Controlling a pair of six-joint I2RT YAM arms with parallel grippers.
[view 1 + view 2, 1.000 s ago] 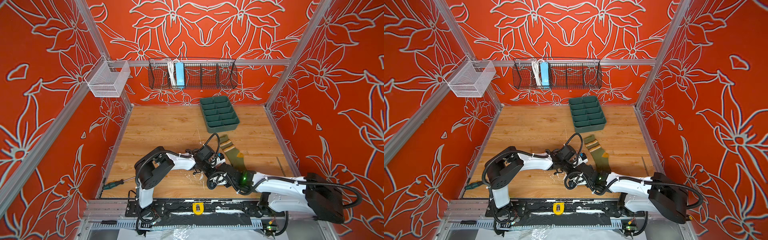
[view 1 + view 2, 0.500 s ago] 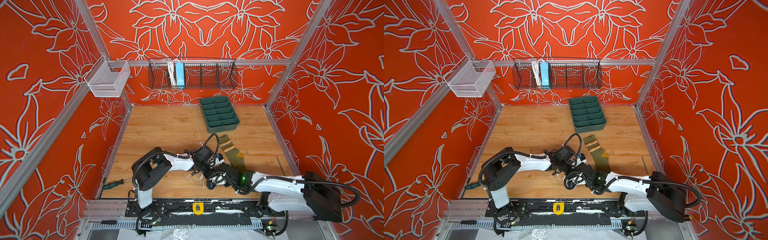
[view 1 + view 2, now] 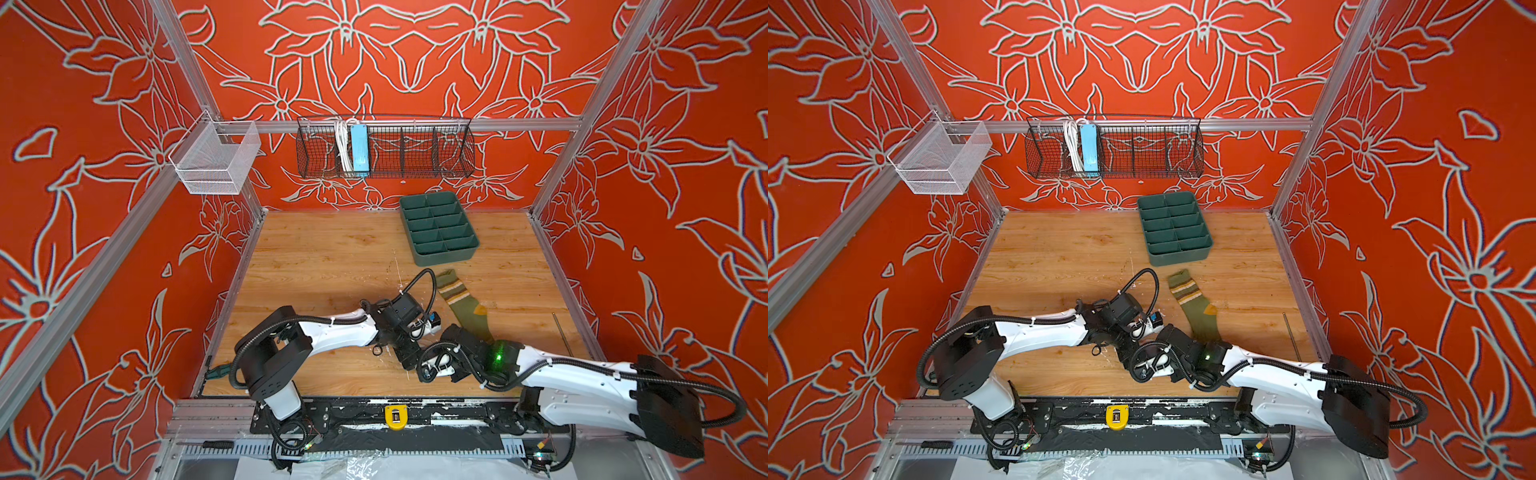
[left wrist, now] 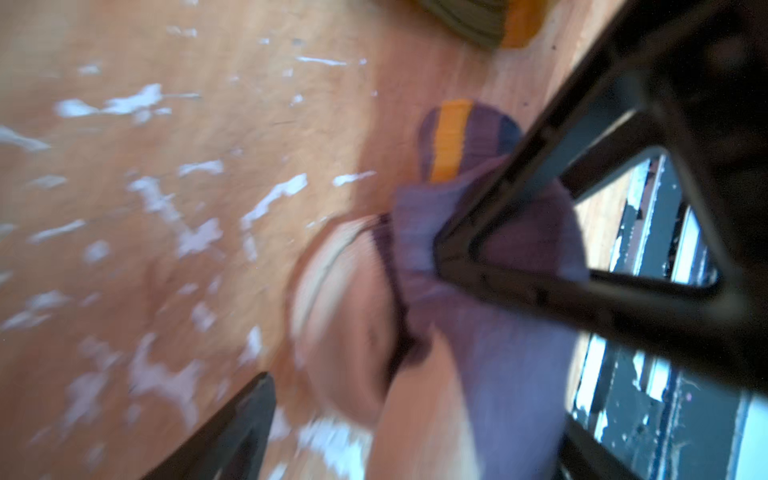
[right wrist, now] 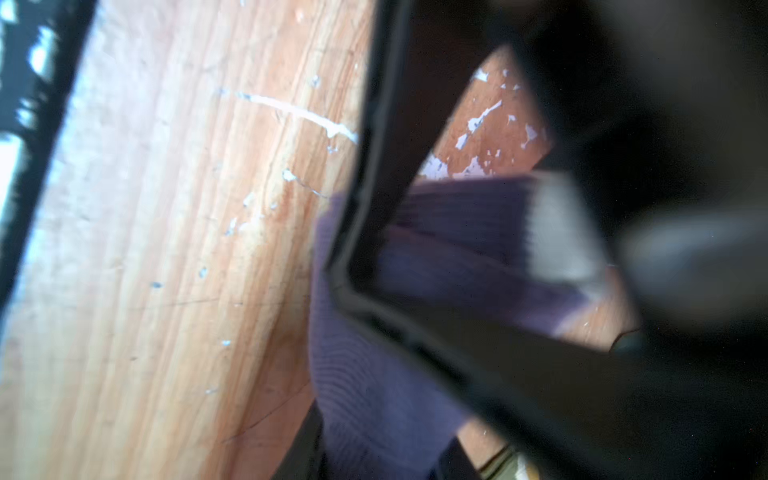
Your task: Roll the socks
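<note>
Left pincer (image 4: pixel 353 320): released, jaws set wide, one jaw pressing on the purple sock (image 4: pixel 478 374), whose cream toe lies between them. Right pincer (image 5: pixel 324 353): clenched on a bunched fold of the same sock; view blurred. Both sit low, tip to tip, at the front middle of the bench (image 3: pixel 332 257), hiding that sock in both top views. Olive sock (image 3: pixel 465 307): flat on the bench just beyond, striped cuff toward the green divided tray (image 3: pixel 444 257), foot end under the right arm.
</note>
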